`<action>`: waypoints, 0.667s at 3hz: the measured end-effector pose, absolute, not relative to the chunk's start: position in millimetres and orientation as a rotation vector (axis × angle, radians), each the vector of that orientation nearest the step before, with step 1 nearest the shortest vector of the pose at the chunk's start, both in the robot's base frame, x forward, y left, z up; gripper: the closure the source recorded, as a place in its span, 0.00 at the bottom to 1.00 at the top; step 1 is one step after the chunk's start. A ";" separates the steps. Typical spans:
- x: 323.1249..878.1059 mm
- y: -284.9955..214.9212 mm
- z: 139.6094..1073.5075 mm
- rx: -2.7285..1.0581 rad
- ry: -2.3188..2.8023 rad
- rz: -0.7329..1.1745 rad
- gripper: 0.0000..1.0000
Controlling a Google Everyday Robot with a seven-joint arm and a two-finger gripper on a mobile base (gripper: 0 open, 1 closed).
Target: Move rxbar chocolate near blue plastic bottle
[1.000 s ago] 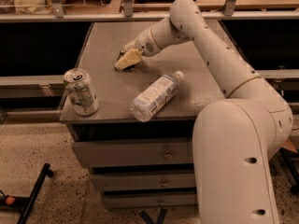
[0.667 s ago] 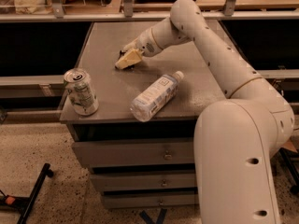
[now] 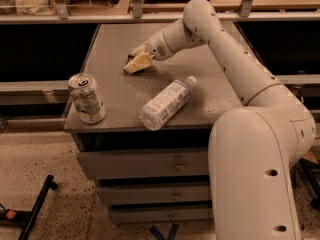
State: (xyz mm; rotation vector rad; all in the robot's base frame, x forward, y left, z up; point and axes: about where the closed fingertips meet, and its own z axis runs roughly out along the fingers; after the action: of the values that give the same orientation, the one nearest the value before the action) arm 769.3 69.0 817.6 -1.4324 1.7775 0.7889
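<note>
Hardly anything has shifted since the earlier frame: your gripper point(image 3: 137, 64) hangs at the same spot, low over the back middle of the table point(image 3: 110, 39), arm reaching in from the right. Whether the claw is spread or pinching, you can't tell from this angle. A dark sliver right beneath it, against the tabletop, is all that shows of the rxbar chocolate point(image 3: 142, 72). The blue plastic bottle point(image 3: 166, 103) lies on its side nearer the front edge, white cap pointing back and right, near the gripper but not touching it. Over at the front left corner, a silver can point(image 3: 87, 98) stands upright, well apart from both.
</note>
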 end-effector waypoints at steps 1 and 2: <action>774.3 56.2 846.8 -1.415 1.736 0.752 1.00; 774.2 39.8 879.0 -1.405 1.694 0.709 1.00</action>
State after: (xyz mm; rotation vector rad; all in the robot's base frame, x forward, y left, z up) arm 774.2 39.8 879.0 -1.4055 1.6942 0.7090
